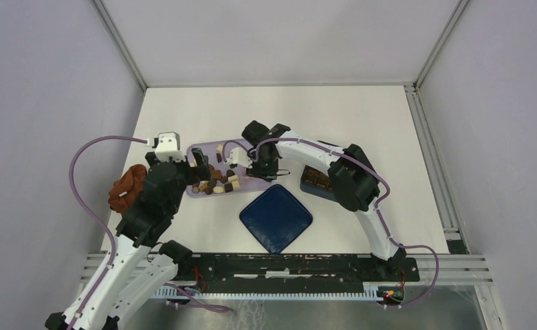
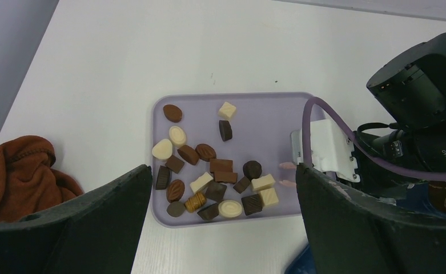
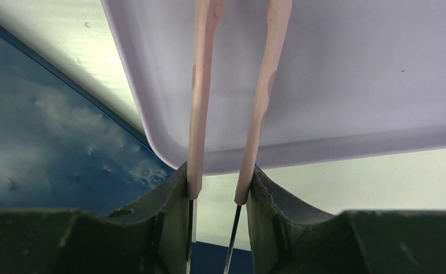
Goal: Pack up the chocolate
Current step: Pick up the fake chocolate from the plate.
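Pink tongs (image 3: 200, 97) in half-open right gripper (image 3: 219, 189)

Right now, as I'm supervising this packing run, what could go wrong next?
1. The chocolates lie crowded, several touching, near the rim of the tray; the tongs could knock neighbours out.
2. The open left gripper hangs close to the right gripper holding the tongs, so the arms could bump.
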Robot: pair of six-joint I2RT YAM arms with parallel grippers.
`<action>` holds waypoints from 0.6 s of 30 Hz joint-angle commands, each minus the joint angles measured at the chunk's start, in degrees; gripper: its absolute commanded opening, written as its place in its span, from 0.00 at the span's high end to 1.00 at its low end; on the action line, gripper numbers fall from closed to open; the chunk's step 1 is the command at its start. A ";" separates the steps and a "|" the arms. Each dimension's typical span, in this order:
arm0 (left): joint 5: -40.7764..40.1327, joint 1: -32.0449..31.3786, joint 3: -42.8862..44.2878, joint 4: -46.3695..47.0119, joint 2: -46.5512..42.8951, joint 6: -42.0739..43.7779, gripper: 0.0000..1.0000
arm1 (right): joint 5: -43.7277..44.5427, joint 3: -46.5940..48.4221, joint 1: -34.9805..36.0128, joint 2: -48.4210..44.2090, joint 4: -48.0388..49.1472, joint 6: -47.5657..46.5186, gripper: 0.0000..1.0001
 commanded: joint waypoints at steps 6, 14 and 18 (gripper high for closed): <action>0.17 0.99 0.54 1.63 0.37 2.54 0.00 | -0.45 4.77 1.46 2.10 -1.30 -0.87 0.58; 1.07 1.50 0.54 1.85 0.49 2.67 0.01 | -1.02 7.14 2.22 4.16 -1.89 -0.61 0.58; 1.45 1.72 0.53 1.89 0.76 2.79 0.01 | -1.03 8.20 2.71 4.67 -2.19 -0.61 0.58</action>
